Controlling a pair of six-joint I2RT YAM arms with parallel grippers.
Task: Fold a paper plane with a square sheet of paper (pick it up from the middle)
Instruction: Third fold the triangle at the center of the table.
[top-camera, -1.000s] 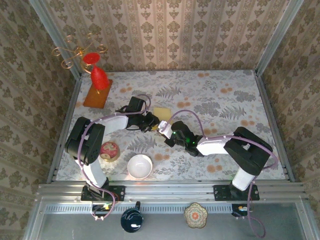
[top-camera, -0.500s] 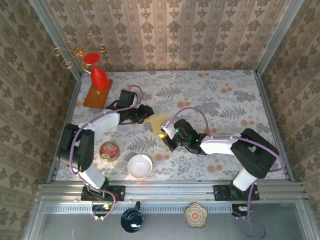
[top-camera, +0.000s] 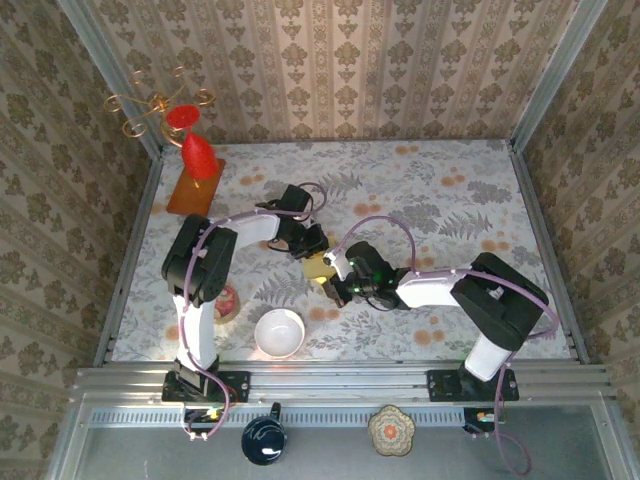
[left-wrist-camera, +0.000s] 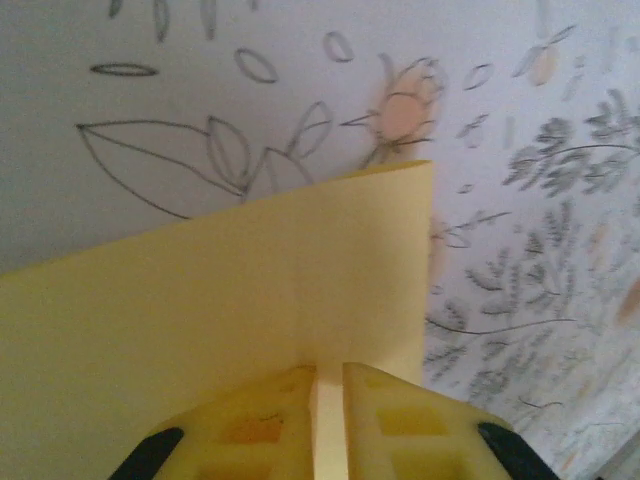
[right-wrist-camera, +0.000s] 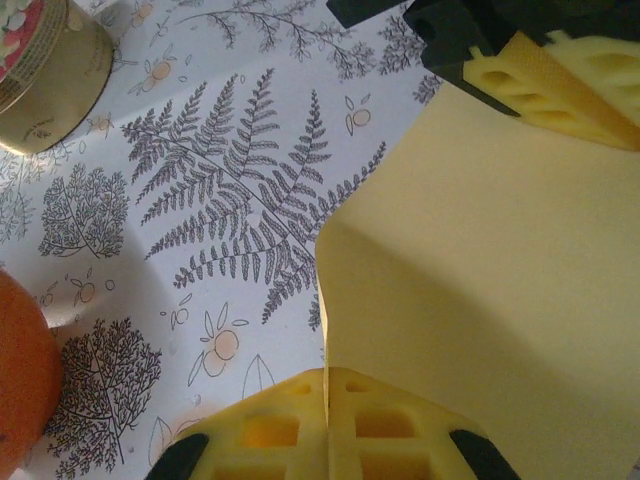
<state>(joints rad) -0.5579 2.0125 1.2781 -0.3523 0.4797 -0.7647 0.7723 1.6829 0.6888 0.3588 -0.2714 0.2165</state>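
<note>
Count, all placed rel. to the bowl:

- 1 round white ceramic bowl (top-camera: 279, 333).
- 1 pale yellow thin square sheet of paper (top-camera: 320, 266), beyond bowl, slightly to the right.
- 2 white-and-black robot arms: left arm (top-camera: 215, 250) beyond-left of bowl, right arm (top-camera: 430, 288) to its right.
- 2 two-finger grippers w/ yellow pads: left gripper (top-camera: 312, 243), right gripper (top-camera: 332, 278), both beyond bowl by the sheet.
- 1 round gold tin w/ red floral lid (top-camera: 221, 301), just left of bowl.
- 1 orange-brown flat board (top-camera: 192, 197), far beyond-left.
- 1 red glossy vase (top-camera: 198, 155), on that board.
- 1 gold wire candelabra (top-camera: 160, 103), furthest beyond-left.
- 1 dark blue round cup (top-camera: 264, 440), nearer than bowl.
- 1 flower-shaped patterned dish (top-camera: 391, 431), nearer, to the right.
</note>
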